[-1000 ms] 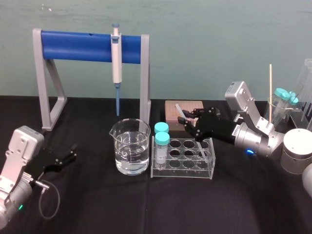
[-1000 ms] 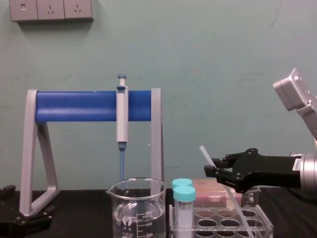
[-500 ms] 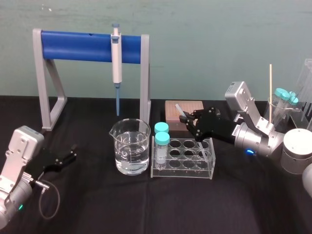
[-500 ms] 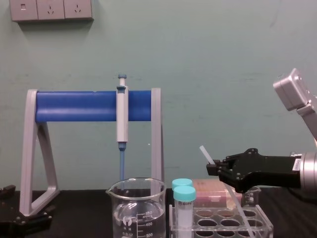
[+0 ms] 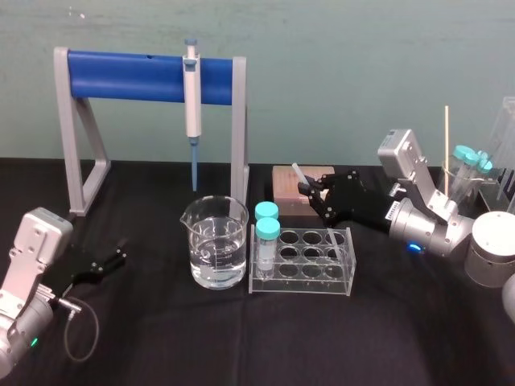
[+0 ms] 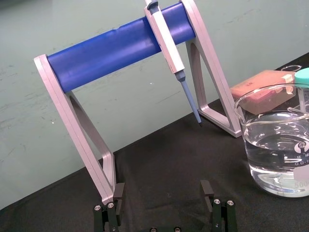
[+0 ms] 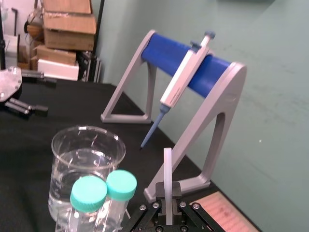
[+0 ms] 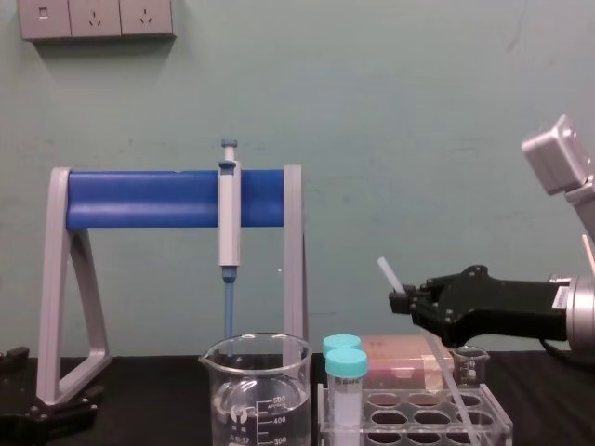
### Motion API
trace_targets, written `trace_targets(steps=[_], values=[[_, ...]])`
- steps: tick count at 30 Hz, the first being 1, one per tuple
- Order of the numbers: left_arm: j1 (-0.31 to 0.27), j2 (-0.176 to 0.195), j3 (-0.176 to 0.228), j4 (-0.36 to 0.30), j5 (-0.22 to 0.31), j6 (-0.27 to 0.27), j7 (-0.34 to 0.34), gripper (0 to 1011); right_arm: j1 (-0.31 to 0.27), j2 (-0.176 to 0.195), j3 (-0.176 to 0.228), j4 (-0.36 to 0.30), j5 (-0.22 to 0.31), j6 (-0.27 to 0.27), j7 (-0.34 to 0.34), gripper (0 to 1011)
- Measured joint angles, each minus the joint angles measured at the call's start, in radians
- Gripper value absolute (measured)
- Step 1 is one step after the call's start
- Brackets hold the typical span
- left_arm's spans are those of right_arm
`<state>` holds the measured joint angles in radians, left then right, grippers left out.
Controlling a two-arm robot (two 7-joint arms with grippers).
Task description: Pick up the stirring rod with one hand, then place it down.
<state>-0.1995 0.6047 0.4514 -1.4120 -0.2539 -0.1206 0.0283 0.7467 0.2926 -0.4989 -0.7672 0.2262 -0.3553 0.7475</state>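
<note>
Lit evenly and softly, with only faint shadows. Moderately bright on the green wall (image 8: 418,111), dark over the black table (image 5: 241,338). Small glints on the beaker (image 6: 275,145) rim, the clear tube rack (image 5: 302,265) and the blue bar (image 6: 120,53).

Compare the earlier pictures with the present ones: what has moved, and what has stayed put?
The right gripper, shut on the stirring rod, has risen a little, lifting the rod with it. The left gripper stays parked, open, at the table's left. The beaker, tube rack and pipette are unmoved.
</note>
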Motion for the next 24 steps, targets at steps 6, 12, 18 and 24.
trace_targets(steps=[6, 12, 18, 24], values=[[0.000, 0.000, 0.000, 0.000, 0.000, 0.000, 0.000, 1000, -0.032, 0.018, 0.024, -0.079, 0.020, 0.015, -0.018, 67], [0.000, 0.000, 0.000, 0.000, 0.000, 0.000, 0.000, 1000, -0.067, 0.037, 0.050, -0.171, 0.052, 0.035, -0.033, 67], [0.000, 0.000, 0.000, 0.000, 0.000, 0.000, 0.000, 1000, -0.099, 0.051, 0.076, -0.256, 0.086, 0.050, -0.055, 67], [0.000, 0.000, 0.000, 0.000, 0.000, 0.000, 0.000, 1000, -0.131, 0.058, 0.104, -0.322, 0.111, 0.037, -0.088, 66]])
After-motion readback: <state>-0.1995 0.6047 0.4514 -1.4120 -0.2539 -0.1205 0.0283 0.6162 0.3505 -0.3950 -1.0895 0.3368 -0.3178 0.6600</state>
